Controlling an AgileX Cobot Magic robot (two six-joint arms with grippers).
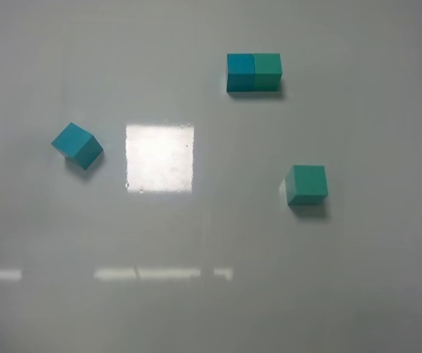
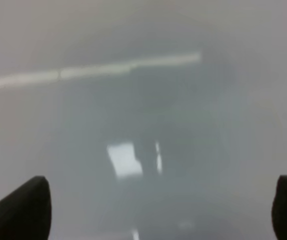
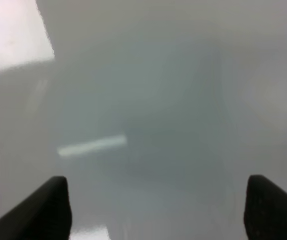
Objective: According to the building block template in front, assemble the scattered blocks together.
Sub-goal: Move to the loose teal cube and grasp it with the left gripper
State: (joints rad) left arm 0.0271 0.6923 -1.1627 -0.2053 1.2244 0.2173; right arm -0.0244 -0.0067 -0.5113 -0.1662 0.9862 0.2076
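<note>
L gripper (image 2: 153,212): jaws wide apart, over bare table (image 1: 211,316). R gripper (image 3: 156,210): likewise wide. Cyan block (image 1: 77,145): left side, skewed. Green block (image 1: 306,184): right side, well apart. Template (image 1: 254,72): far side, blue and green cubes joined.
</note>
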